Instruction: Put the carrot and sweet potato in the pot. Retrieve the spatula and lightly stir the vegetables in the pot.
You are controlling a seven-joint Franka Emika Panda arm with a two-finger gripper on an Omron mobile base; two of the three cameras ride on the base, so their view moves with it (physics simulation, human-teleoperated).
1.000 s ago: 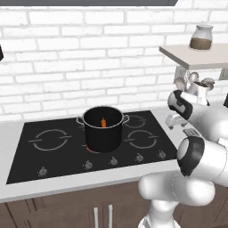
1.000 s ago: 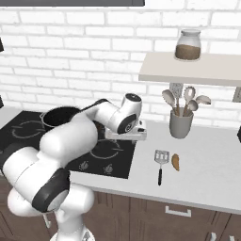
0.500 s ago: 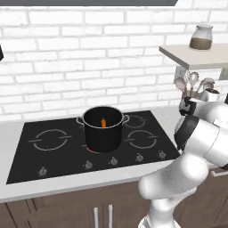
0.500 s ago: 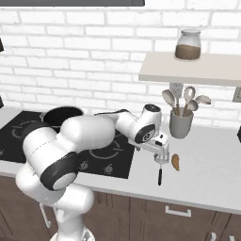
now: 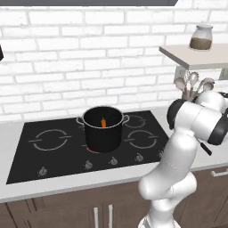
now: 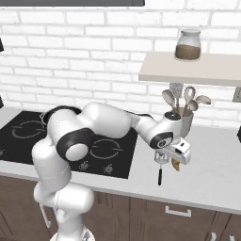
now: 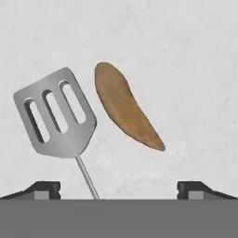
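The black pot [image 5: 103,132] stands on the stove with the orange carrot [image 5: 103,122] upright inside it. On the pale counter to the right of the stove lie the spatula [image 7: 58,114], with its slotted grey head and thin black handle [image 6: 160,176], and the reddish-brown sweet potato [image 7: 125,107] right beside it. My gripper [image 6: 172,156] hangs just above the two, pointing down at them. In the hand view my gripper [image 7: 119,189] is open and holds nothing; the sweet potato lies between the lines of the two fingertips [image 7: 44,188].
A grey holder of pale spoons [image 6: 181,117] stands against the brick wall just behind the gripper. Above it, a wall shelf [image 6: 197,70] carries a glass jar [image 6: 188,44]. The stove's knobs [image 5: 113,161] run along its front edge.
The arm has swung right, from beside the stove to over the counter, and the hand has come down above the spatula and sweet potato. The jaws stayed open.
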